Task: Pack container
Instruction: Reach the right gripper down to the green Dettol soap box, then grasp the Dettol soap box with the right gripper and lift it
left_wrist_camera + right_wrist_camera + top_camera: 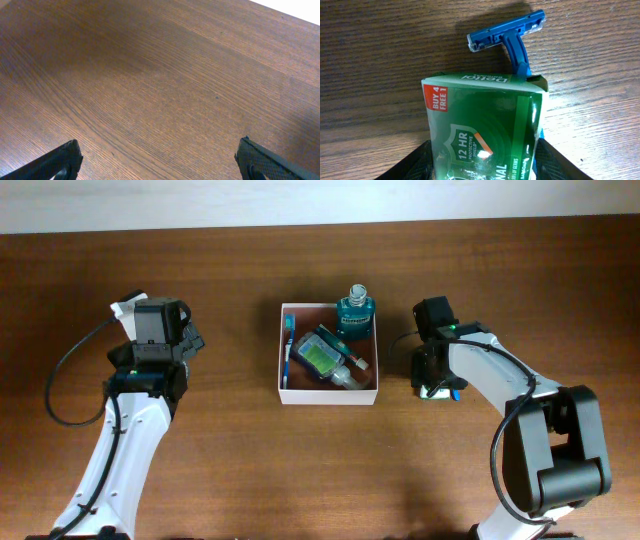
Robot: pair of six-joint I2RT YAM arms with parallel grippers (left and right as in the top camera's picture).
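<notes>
Near the left edge of the table [230, 270], the left gripper [160, 162] hangs over bare wood with its fingers spread wide. The container [330, 396] sits mid-table, nearer the far edge. A toothbrush [289, 348] lies along its left wall, a green-labelled bottle [325, 358] lies flat in the middle, and a teal bottle [355, 313] stands in its far right corner. Just right of the container, the right gripper [484, 150] clasps a green soap box [480, 110] on both sides. A blue razor [507, 35] lies on the wood, its handle running behind the box.
</notes>
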